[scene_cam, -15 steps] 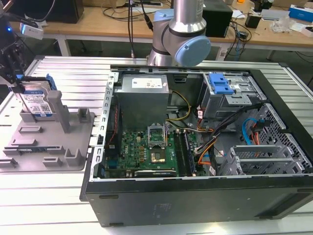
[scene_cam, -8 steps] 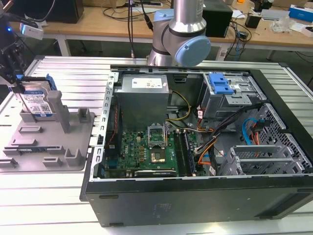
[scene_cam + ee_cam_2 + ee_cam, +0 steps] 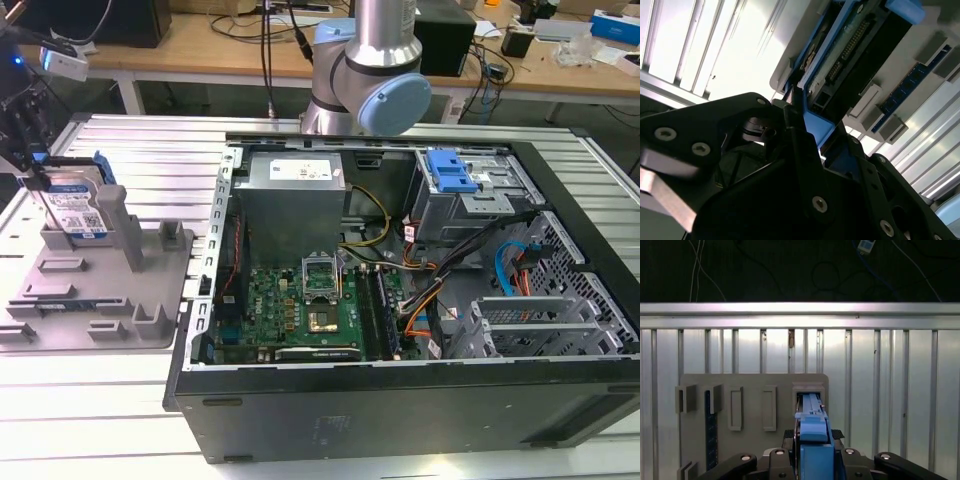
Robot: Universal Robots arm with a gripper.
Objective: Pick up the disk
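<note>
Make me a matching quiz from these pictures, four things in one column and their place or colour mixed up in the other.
Things:
1. disk
2. holder tray
3. computer case
4. drive bay handle

Descriptions:
A. blue, inside the case near its back
B. standing on edge in the tray, with the claw around it
C. grey, lying on the table at the exterior view's left
D. black, lying open with the motherboard exposed

Pairs: 1-B, 2-C, 3-D, 4-A
</note>
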